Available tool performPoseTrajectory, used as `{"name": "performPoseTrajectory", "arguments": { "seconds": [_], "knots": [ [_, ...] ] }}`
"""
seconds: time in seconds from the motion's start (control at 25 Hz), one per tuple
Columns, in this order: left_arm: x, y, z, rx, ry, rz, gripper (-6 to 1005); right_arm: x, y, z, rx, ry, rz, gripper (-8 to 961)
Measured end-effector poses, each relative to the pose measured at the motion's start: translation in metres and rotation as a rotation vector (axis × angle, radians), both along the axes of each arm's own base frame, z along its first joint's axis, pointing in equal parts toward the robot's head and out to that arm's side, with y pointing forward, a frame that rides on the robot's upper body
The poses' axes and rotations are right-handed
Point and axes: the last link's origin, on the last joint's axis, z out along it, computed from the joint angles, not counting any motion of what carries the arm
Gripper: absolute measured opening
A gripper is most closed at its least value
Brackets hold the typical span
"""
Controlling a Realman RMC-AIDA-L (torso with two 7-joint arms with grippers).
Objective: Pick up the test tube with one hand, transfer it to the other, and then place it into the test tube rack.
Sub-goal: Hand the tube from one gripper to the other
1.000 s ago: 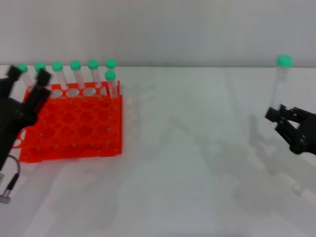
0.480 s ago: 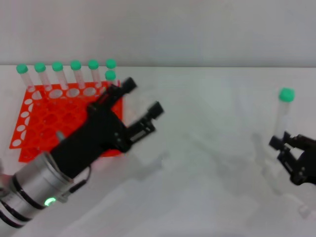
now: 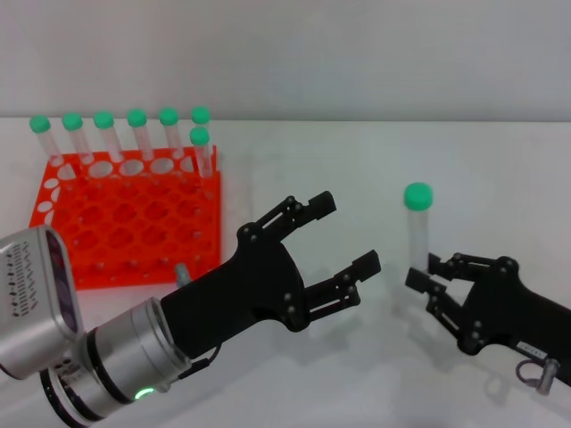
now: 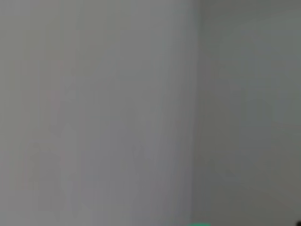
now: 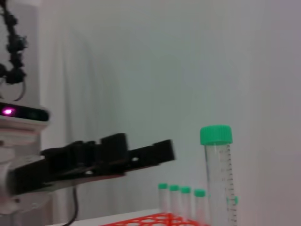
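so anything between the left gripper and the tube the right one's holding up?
Nothing visible. The left gripper is open, fingers pointed toward the test tube, with only bare table in the gap. The right gripper holds the tube upright by its lower end, leaving the upper body and green cap exposed. The test tube rack sits behind the left arm.

This looks like a laboratory bench or a robot test cell made up as one. The work surface is a plain white table (image 3: 357,160) set against a bare pale wall (image 3: 285,53), with no household or office furnishing around it. On the table stands an orange-red test tube rack (image 3: 125,223) with a grid of round holes, and a row of clear green-capped tubes (image 3: 136,132) stands upright along its far edge. One more test tube (image 3: 417,227) of the same kind, with printed graduation marks, shows close up in the right wrist view.
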Motion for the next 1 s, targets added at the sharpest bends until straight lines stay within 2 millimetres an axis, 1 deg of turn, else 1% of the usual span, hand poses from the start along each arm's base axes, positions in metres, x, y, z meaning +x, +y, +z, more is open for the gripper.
{"name": "performPoseTrajectory", "arguments": {
  "seconds": [0.28, 0.52, 0.68, 1.0],
  "knots": [
    [0.001, 0.002, -0.002, 0.001, 0.010, 0.007, 850, -0.004, -0.004, -0.006, -0.045, -0.023, 0.040, 191],
    [0.016, 0.003, -0.017, -0.026, 0.062, -0.026, 849, -0.005, -0.007, -0.009, -0.079, -0.056, 0.082, 191],
    [0.019, 0.005, -0.020, -0.024, 0.076, -0.022, 845, -0.004, -0.008, -0.009, -0.079, -0.063, 0.085, 191],
    [0.019, 0.006, -0.020, -0.022, 0.078, -0.023, 699, -0.002, -0.006, -0.007, -0.073, -0.072, 0.080, 192]
  ]
}}
